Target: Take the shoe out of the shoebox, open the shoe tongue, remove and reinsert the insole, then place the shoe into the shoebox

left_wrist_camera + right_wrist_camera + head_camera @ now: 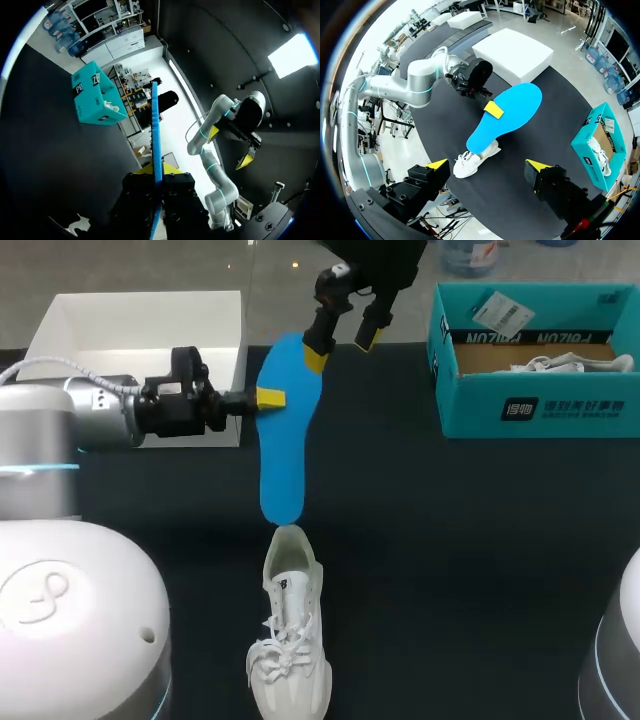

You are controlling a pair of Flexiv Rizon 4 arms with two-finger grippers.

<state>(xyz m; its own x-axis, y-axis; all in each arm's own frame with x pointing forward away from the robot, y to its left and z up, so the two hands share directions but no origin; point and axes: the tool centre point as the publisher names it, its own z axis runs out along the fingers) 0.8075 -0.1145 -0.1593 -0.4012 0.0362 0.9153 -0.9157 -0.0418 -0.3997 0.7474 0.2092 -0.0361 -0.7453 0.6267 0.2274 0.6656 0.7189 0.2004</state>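
While the shoebox (540, 412) at your desk's (450, 540) far-right corner holds a white shoe (562, 364), left pincer (268, 398) grips blue insole (285, 460), right pincer (341, 349) open

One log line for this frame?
insole: out of shoe | left gripper: shut on insole | right gripper: open, above insole | shoe: on table, outside shoebox

A white rectangular box (140, 330) — plain on every side that shows — sits at the far left of the black counter (450, 560), by its far edge.
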